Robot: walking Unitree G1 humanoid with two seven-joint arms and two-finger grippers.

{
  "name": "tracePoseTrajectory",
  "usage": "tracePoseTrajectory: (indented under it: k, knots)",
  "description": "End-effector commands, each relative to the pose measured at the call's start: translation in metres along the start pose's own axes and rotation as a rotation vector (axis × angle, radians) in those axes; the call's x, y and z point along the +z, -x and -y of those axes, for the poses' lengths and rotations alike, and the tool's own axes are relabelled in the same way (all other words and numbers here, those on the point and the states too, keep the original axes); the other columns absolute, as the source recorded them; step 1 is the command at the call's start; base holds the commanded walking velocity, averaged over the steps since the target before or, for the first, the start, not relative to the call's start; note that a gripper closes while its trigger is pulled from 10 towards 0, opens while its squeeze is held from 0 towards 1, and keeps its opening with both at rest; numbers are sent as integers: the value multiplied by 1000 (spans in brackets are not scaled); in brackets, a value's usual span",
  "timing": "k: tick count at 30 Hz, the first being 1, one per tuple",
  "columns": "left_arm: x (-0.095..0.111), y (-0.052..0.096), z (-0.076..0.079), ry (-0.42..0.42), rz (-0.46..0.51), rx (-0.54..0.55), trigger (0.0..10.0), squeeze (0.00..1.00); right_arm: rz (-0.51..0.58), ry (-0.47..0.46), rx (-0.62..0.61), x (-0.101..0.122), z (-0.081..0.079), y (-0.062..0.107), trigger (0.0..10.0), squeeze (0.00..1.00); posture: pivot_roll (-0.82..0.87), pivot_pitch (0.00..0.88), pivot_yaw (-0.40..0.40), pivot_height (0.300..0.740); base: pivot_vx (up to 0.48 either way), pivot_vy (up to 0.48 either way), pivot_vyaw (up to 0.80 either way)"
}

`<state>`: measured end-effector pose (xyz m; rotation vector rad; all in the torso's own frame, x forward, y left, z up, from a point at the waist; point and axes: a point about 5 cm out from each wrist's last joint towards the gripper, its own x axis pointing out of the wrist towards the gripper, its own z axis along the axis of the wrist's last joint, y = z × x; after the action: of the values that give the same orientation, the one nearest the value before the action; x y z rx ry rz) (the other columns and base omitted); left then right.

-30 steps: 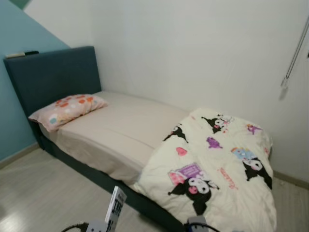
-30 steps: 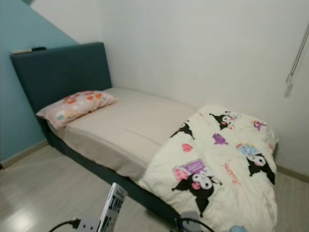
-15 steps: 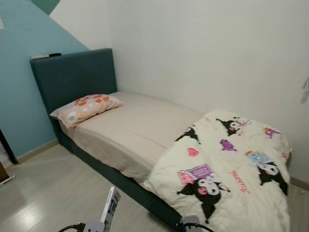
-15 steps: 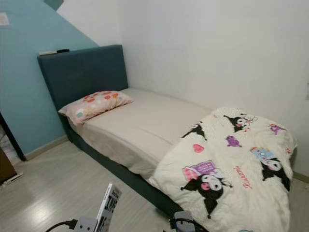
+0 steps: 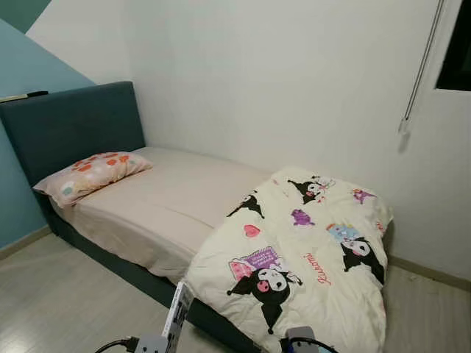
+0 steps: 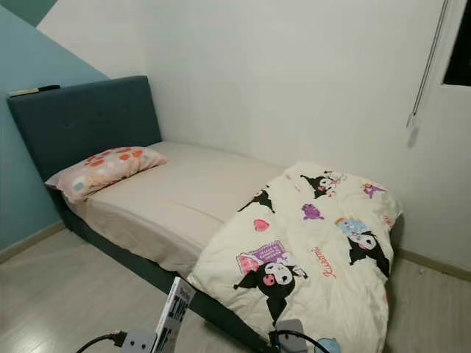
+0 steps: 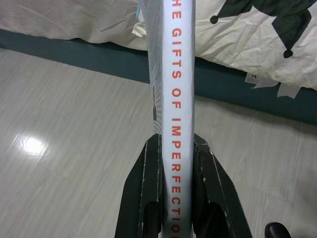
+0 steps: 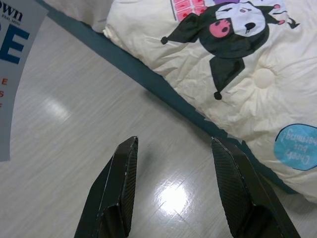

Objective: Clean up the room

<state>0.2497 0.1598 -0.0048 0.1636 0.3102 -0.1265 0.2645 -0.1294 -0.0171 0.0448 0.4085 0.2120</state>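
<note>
Ahead, in the left eye view, a dark teal upholstered bed (image 5: 70, 125) stands against a white wall (image 5: 280, 81). A pink dotted pillow (image 5: 87, 172) lies at its head, on the bare beige mattress sheet (image 5: 158, 209). A cream quilted duvet with black cartoon figures (image 5: 302, 257) covers the foot end and hangs over the edge. A white paperback book (image 5: 177, 318) stands upright at the lower edge, over the pale wood-look floor (image 5: 51, 294).

Left wrist view: the left gripper (image 7: 176, 163) is clamped on the book's white spine with red lettering, one finger on each side.

Right wrist view: the right gripper (image 8: 174, 163) is spread wide, holding nothing, above the floor beside the duvet's hanging edge.
</note>
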Motion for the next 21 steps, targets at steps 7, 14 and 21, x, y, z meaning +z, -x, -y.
tracePoseTrajectory:
  k: [7, 14, 21]
  knots:
    - [-3, 1, -7, 3, -14, 40, 10000, 0, -21, 33, 20, -2, -5, -1, 10000, 0, 26, 76, 12, 740, 0, 0, 0]
    - [1, -3, -9, 44, -6, 73, 10000, 0, -20, 50, 27, -1, -6, -2, 10000, 0, 26, 86, 4, 740, 0, 0, 571]
    - [8, -7, -9, 89, 8, 113, 10000, 0, -6, 47, 10, 5, 0, -4, 10000, 0, 25, 89, 2, 740, 0, 0, 800]
